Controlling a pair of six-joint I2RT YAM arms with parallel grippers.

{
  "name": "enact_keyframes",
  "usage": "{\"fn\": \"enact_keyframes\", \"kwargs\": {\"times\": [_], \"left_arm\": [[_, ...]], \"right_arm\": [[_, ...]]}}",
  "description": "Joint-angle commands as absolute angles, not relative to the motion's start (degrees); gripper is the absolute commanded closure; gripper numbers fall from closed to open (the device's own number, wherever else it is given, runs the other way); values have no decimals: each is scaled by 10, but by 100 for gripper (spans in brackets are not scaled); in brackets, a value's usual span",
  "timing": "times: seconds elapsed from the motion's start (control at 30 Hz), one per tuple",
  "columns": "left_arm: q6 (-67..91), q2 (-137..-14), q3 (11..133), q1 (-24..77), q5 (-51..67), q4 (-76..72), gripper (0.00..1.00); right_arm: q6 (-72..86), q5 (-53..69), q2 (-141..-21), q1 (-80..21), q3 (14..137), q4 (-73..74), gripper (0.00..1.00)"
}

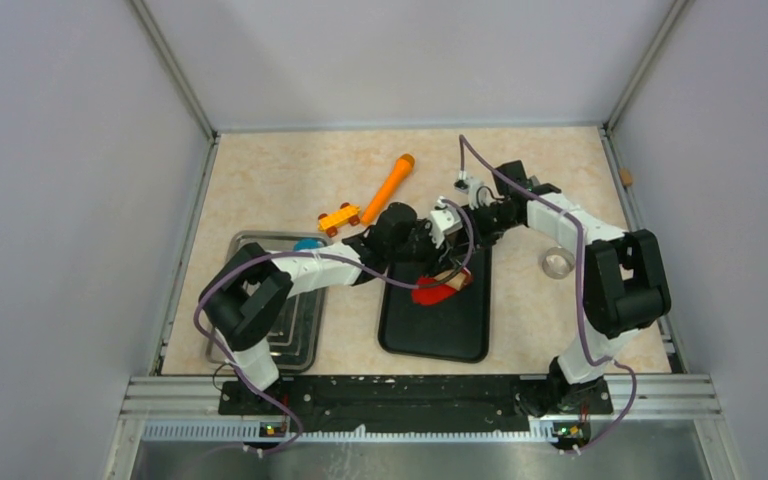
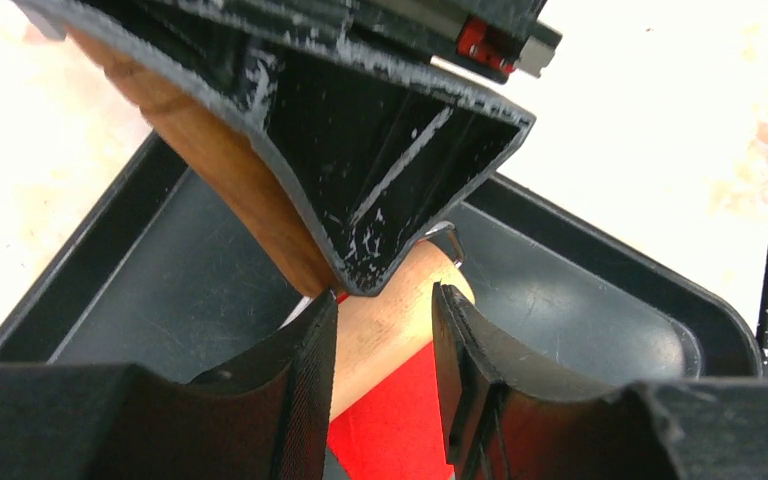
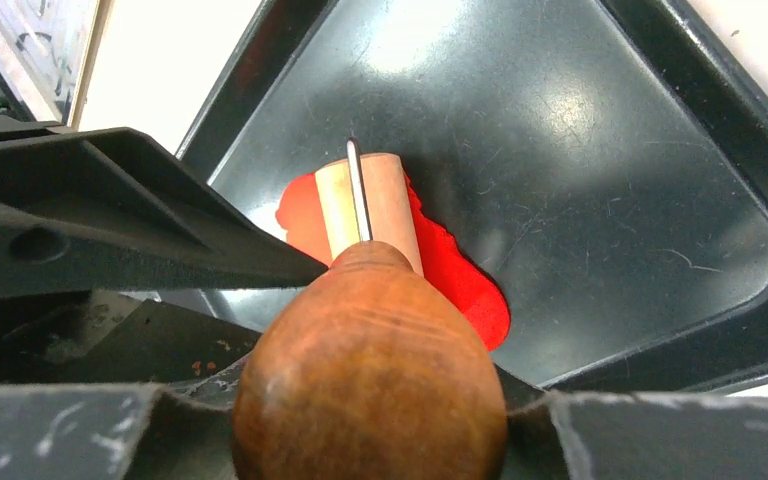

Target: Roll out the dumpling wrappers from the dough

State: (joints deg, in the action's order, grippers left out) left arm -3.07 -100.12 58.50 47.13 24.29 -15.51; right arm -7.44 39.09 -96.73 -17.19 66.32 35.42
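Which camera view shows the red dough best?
The right wrist view: the dough lies flattened under the roller on the tray. The left wrist view shows only a red corner; the top view, a small patch.

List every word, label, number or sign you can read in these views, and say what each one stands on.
No readable text in any view.
The black tray, the roller, the dough, the orange tool and the yellow toy car show no print.
The boards at the arm bases show only coloured specks, too small to read.
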Motion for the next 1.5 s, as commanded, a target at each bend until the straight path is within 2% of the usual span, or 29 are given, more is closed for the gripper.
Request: {"fn": "enact_keyframes", "kwargs": {"times": [0.0,0.07,0.1,0.43,0.67,0.77,0.9,1.17,1.23,1.33,1.47], "left_arm": [[-26,-972,566,474,219,-183,56],[-22,-976,560,474,209,-200,56],[-21,-982,561,475,208,-210,56],[-37,-1059,623,477,226,-251,55],[-46,-1041,616,476,214,-233,55],[-55,-981,586,471,207,-180,55],[-76,-918,567,462,216,-108,55],[-124,-811,547,444,196,-12,55],[-90,-811,557,438,166,20,54],[-10,-846,596,418,104,88,47],[62,-908,665,371,127,167,49]], "right_arm": [[-56,412,-946,-172,653,320,90],[-47,406,-949,-172,654,314,99],[-45,405,-949,-171,656,314,100],[12,426,-926,-142,634,310,100],[-17,318,-879,-139,595,282,100],[-21,277,-847,-138,565,260,100],[-11,310,-808,-132,549,262,100],[70,368,-742,-131,621,303,100],[72,363,-731,-131,636,319,100],[69,321,-708,-130,654,340,100],[60,277,-669,-122,668,357,100]]}}
